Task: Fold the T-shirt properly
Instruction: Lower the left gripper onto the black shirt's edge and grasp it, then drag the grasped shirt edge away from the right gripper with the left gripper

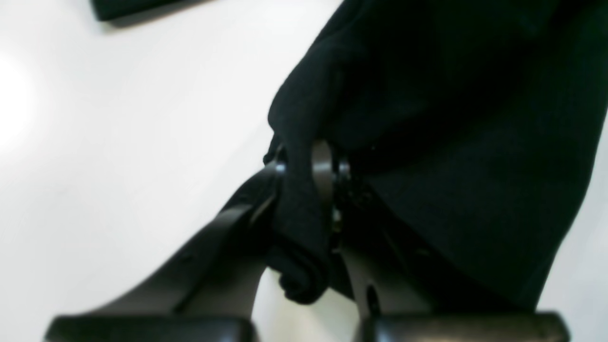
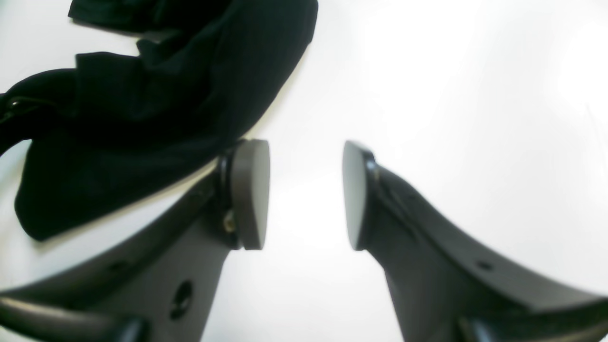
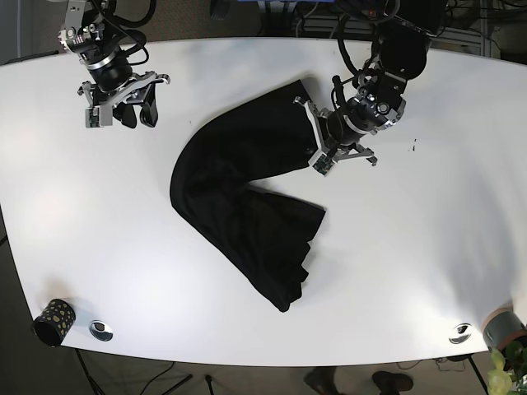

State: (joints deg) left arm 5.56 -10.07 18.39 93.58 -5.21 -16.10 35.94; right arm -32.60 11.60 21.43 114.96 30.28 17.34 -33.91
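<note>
1. A crumpled black cotton T-shirt is lying near the middle of the white rectangular table, bent into a rough boomerang shape, with one limb reaching toward the table's far edge and the other trailing toward its near edge.
2. The left gripper is pinching a bunched fold of the T-shirt's far limb between its dark grey fingers; the cloth is squeezing out below the pads in a small roll.
3. In the base view this gripper is sitting at the T-shirt's far end (on that view's right side).
4. The right gripper is hanging spread apart, with bare white table showing between its grey pads.
5. The right gripper is hovering well apart from the T-shirt, toward the table's far corner.
6. A small black cup with pale speckles is standing near the table's near corner, far from the T-shirt.
</note>
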